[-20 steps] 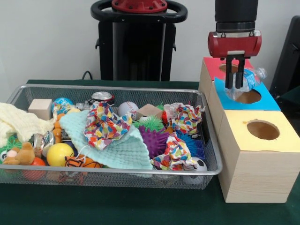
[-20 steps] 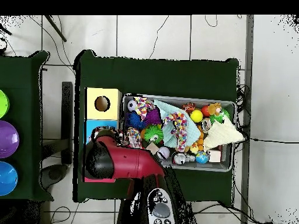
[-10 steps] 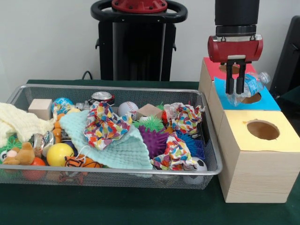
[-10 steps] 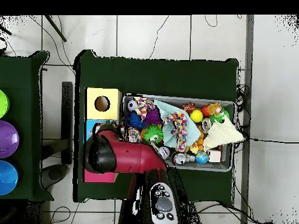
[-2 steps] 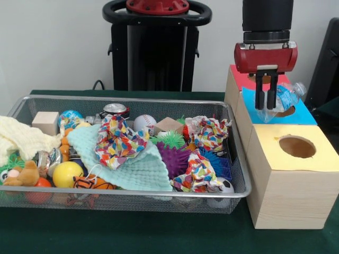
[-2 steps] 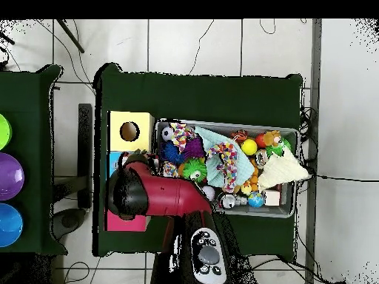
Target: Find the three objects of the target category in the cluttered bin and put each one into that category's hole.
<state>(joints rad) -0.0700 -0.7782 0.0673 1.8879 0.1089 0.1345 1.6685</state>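
Front view: the gripper (image 5: 266,101) hangs at upper right over the blue box (image 5: 304,114), its two black fingers closed on a clear plastic bottle (image 5: 285,96) that sits tilted at the rim of the blue box's hole, lower end partly hidden by the fingers. The red box (image 5: 239,76) behind is largely blocked; the yellow box (image 5: 312,159) in front shows its hole fully. The wire bin (image 5: 127,197) fills the left, its contents overlapping. Overhead view: the arm (image 6: 159,198) covers the blue box and the gripper; the bottle cannot be made out.
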